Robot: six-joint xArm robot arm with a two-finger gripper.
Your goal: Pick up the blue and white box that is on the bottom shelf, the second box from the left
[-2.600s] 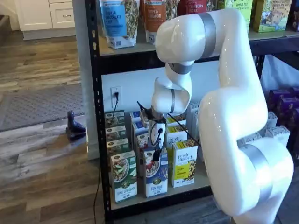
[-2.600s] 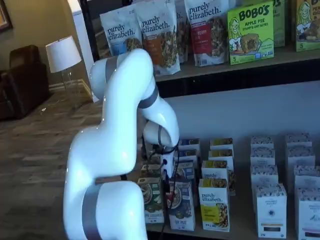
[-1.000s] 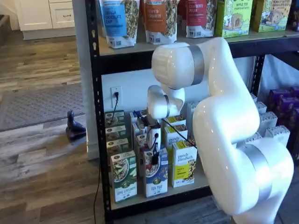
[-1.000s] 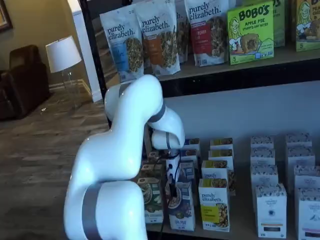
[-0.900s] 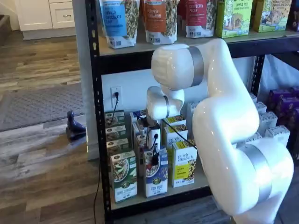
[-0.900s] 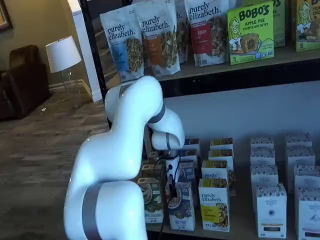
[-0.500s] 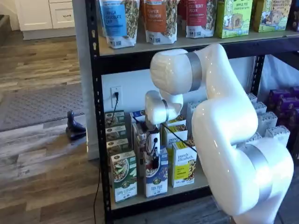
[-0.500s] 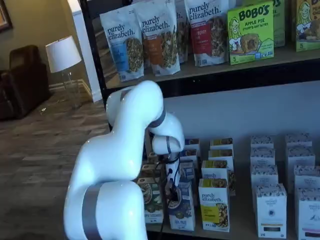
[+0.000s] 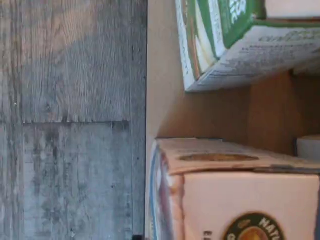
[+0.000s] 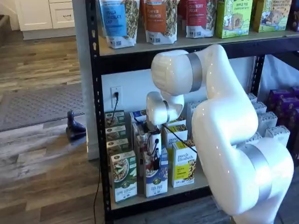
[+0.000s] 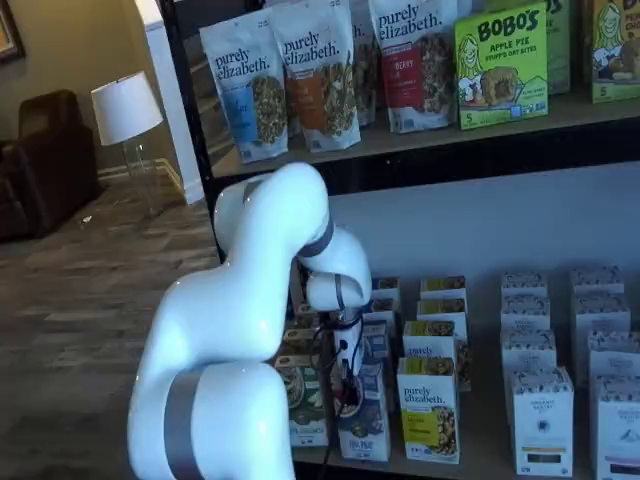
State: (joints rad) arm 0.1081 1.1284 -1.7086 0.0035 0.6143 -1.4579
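Observation:
The blue and white box [image 10: 156, 181] stands at the front of the bottom shelf [image 10: 202, 179], between a green-and-white carton [image 10: 124, 183] and a yellow-and-white carton [image 10: 183, 164]. It also shows in a shelf view [image 11: 362, 425]. My gripper [image 10: 152, 161] hangs straight down at the box's front, its black fingers low, below the top edge, as also shows in a shelf view [image 11: 345, 385]. No gap between the fingers can be made out. The wrist view shows the box's cream top flap [image 9: 220, 157] close below, with the green carton [image 9: 225, 45] beside it.
More cartons stand in rows behind the front ones. White boxes [image 11: 543, 420] fill the shelf to the right. Bags and boxes line the upper shelf [image 10: 187, 42]. The black rack post [image 10: 96, 116] is to the left, and the wooden floor [image 9: 70, 120] lies in front.
The arm has lowered and leaned in. The gripper has come down from above the row of cartons to the front of the blue and white box.

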